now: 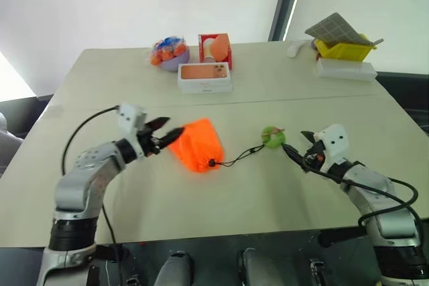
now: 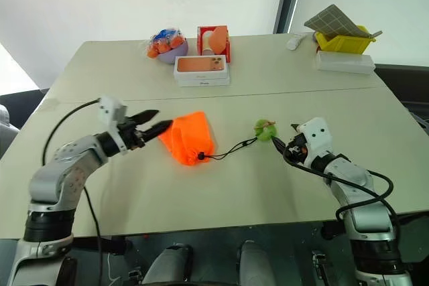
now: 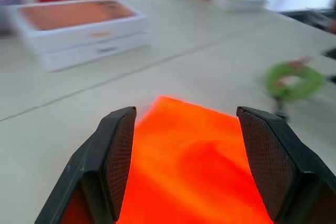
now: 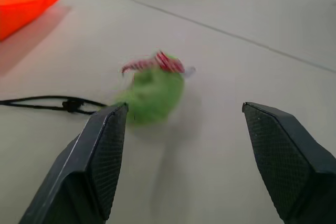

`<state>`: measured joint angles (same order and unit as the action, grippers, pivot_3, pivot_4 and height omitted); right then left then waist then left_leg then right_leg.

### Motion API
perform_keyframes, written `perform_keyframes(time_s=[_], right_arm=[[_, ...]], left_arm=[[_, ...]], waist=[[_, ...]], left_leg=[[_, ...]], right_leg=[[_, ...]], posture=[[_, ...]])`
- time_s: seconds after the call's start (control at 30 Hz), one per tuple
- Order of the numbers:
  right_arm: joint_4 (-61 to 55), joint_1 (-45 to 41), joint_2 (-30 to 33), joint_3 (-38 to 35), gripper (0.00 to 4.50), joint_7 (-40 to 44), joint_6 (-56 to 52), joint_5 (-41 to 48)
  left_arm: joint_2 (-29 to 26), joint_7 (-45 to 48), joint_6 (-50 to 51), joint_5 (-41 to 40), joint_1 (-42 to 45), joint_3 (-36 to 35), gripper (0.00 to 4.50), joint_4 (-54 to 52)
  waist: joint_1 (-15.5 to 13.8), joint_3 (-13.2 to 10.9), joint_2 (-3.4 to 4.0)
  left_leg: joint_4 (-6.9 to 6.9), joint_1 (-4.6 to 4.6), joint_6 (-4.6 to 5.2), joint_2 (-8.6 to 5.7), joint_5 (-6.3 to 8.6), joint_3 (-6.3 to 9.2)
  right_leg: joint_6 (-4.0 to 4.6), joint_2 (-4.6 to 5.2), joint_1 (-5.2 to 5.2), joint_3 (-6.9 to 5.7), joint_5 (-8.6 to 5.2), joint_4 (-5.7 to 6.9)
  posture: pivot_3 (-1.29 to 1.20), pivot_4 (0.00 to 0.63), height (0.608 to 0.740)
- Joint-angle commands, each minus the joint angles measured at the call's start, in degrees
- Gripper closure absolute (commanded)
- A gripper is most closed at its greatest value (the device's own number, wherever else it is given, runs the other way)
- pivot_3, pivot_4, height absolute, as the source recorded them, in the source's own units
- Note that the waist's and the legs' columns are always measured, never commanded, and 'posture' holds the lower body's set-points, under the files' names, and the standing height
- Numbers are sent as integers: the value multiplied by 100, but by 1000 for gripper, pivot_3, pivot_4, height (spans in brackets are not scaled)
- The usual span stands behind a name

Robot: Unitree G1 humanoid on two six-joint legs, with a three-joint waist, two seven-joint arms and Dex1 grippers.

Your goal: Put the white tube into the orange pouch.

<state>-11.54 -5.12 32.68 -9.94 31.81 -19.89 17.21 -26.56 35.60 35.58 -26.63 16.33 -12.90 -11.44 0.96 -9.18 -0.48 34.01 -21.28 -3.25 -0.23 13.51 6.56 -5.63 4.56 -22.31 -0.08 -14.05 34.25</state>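
Observation:
The orange pouch (image 1: pixel 198 144) lies flat on the table a little left of centre. Its black cord (image 1: pixel 238 159) runs right to a small green ring (image 1: pixel 273 137). My left gripper (image 1: pixel 171 128) hovers open at the pouch's left edge, and in the left wrist view its fingers (image 3: pixel 118 156) stand on either side of the orange fabric (image 3: pixel 194 166) with a gap. To the right of the ring, my right gripper (image 1: pixel 296 144) is open with nothing held; the ring (image 4: pixel 155 95) sits just ahead of its fingers (image 4: pixel 105 150). The white tube lies just left of the yellow bin.
At the back of the table stand a white phone box (image 1: pixel 205 77), a red box (image 1: pixel 216 48) and a purple bowl (image 1: pixel 171 58) of orange items. A yellow bin (image 1: pixel 345 48), a long white case (image 1: pixel 346 69) and a small white object (image 1: pixel 295 48) are at the back right.

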Motion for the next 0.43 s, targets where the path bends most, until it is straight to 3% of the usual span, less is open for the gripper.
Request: perform_keyframes(time_s=[0.03,0.23,0.43], right_arm=[[-191,45,-7,-270,850,253,287,282],[141,582,234,-663,850,1138,113,954],[216,700,264,-697,850,1295,158,978]], left_arm=[[-155,-351,-280,261,-250,-304,1265,91],[-45,-858,-1411,821,-1222,-654,1265,455],[101,-858,-1475,668,-1494,-628,1265,348]], waist=[[-18,0,-1],[-49,3,-9],[-49,3,-10]], left_leg=[[0,0,0,0,0,0],[2,-6,-1,0,1,-1],[11,-4,-3,0,1,-1]], right_leg=[[0,0,0,0,0,0],[17,4,3,1,8,-11],[13,6,2,-1,4,-9]], posture=[[0,150,740],[0,150,740],[0,150,740]])
